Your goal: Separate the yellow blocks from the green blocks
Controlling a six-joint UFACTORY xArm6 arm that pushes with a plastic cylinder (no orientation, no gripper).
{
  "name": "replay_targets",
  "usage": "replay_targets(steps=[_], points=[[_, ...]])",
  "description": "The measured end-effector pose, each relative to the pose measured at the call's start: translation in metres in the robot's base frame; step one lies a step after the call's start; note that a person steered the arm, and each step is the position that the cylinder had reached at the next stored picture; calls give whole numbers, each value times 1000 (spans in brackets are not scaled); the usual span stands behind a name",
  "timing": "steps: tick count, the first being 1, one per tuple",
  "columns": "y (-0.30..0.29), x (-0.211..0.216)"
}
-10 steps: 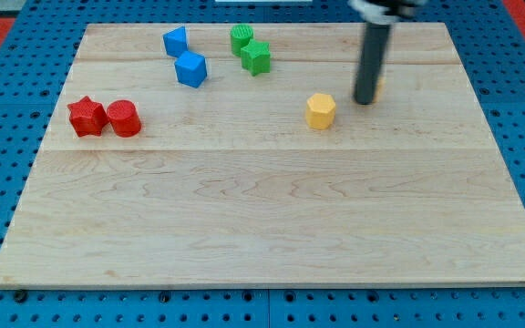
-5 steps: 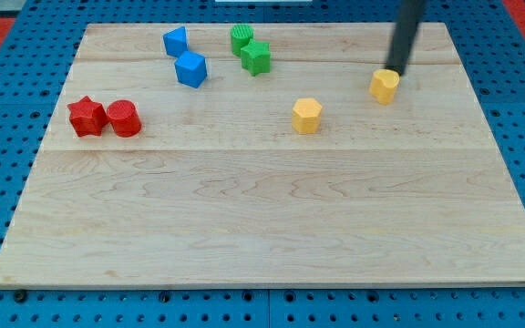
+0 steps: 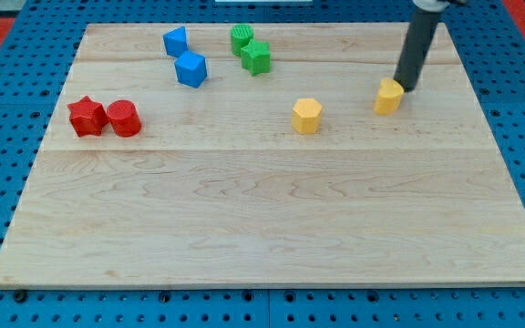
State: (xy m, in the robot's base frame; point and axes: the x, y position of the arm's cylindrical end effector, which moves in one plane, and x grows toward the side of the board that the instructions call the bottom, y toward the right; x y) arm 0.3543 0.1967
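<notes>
Two yellow blocks lie right of the board's middle: a hexagonal one [image 3: 306,115] and a smaller one [image 3: 389,96] further to the view's right. Two green blocks sit together near the top edge: a rounded one [image 3: 241,38] and a star-like one [image 3: 255,56] touching it below right. My tip [image 3: 406,87] is at the upper right side of the smaller yellow block, touching or almost touching it. The rod rises from there to the view's top.
Two blue blocks [image 3: 175,41] [image 3: 190,68] lie left of the green ones. A red star block [image 3: 87,116] and a red cylinder [image 3: 124,118] sit side by side at the view's left. The wooden board [image 3: 262,228] rests on a blue pegboard.
The hexagonal yellow block slid left and down early on, then stayed. My tip moved up and right around the smaller yellow block, which has shifted slightly down.
</notes>
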Motion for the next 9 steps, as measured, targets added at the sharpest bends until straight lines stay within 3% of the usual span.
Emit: replay_targets(steps=[1,2,4,5,7,9], points=[[15,-30],[-25,-31],[-13,37],[-14,-11],[-145,7],[-95,47]])
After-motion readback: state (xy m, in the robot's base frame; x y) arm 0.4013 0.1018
